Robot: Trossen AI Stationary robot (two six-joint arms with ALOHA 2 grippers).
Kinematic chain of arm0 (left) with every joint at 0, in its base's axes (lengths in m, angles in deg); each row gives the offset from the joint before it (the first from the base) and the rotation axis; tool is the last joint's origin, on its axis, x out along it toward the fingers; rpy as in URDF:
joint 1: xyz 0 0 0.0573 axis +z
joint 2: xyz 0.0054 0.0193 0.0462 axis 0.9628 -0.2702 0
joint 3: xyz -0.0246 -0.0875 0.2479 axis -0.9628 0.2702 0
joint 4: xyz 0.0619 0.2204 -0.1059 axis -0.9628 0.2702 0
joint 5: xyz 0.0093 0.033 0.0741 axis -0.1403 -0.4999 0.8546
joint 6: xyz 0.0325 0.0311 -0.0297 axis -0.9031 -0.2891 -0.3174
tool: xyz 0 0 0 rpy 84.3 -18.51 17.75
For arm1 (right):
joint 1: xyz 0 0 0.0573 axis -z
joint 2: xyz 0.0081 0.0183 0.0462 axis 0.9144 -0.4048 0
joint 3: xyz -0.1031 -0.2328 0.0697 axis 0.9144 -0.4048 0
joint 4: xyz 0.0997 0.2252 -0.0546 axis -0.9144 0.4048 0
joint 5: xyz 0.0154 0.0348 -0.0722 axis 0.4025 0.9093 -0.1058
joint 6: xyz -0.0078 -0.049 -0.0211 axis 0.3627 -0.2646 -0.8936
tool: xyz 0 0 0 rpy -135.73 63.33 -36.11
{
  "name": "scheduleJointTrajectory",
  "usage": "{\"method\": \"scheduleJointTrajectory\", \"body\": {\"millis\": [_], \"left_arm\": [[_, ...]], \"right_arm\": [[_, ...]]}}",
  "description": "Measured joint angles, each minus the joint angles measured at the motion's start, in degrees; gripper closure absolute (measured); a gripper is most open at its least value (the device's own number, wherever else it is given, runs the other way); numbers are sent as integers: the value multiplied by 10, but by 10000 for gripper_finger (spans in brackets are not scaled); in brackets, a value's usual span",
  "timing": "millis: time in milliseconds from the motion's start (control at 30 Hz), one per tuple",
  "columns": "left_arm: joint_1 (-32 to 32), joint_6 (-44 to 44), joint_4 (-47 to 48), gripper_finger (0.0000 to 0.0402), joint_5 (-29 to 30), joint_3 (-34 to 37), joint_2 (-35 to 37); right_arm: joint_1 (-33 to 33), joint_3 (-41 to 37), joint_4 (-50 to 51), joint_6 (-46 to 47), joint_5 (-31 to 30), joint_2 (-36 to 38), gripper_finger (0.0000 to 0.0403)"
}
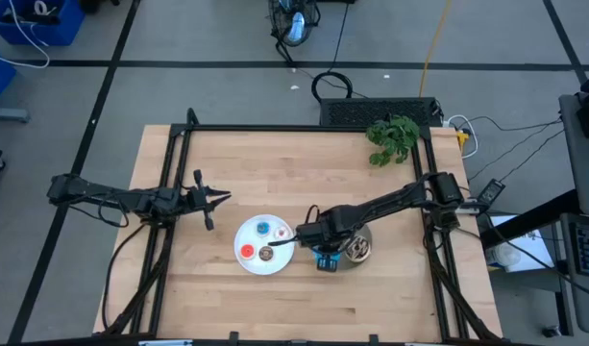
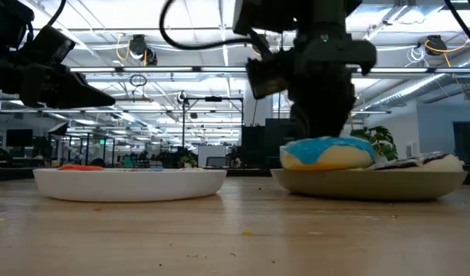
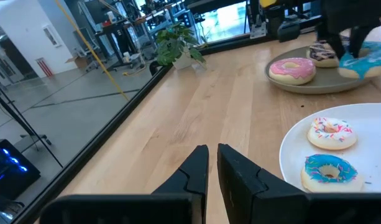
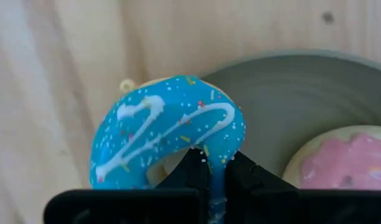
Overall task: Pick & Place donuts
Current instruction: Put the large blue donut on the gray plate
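Note:
My right gripper [image 1: 322,256] is shut on the larger blue-iced donut [image 4: 168,127] at the near-left rim of the grey plate [image 4: 302,99]. The pink donut [image 4: 345,163] and the chocolate sprinkled donut [image 3: 324,55] lie flat on that plate. The white plate [image 1: 265,261] stands to its left and holds the tiny blue [image 1: 263,228], pale pink [image 1: 282,232], red [image 1: 246,251] and brown [image 1: 266,254] donuts, all lying flat. My left gripper [image 1: 224,198] is slightly open and waits above the table, left of the white plate. My right gripper pinches the blue-iced donut's ring at the part nearest the wrist [image 4: 219,163], between the two fingers, coming from above. One finger [image 4: 193,167] stands at the hole. The donut is tilted and straddles the grey plate's rim; whether its underside rests on the plate, I cannot tell.
A potted plant [image 1: 393,137] stands at the table's far right corner. Black frame rails [image 1: 304,129] run along the far, left and right edges. Bare wood lies along the near side [image 1: 294,303] and the far middle of the table.

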Motion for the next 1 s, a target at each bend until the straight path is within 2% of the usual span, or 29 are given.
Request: {"method": "scheduleJointTrajectory", "body": {"millis": [167,333,800,1000], "left_arm": [[0,0,3,360,0,0,0],[0,0,3,360,0,0,0],[0,0,4,360,0,0,0],[0,0,4,360,0,0,0]], "right_arm": [[8,-51,-31,20,1,13,394],[8,-63,-45,27,0,14,388],[12,-64,-42,34,-6,71,310],[11,-70,-43,19,-17,75,279]]}}
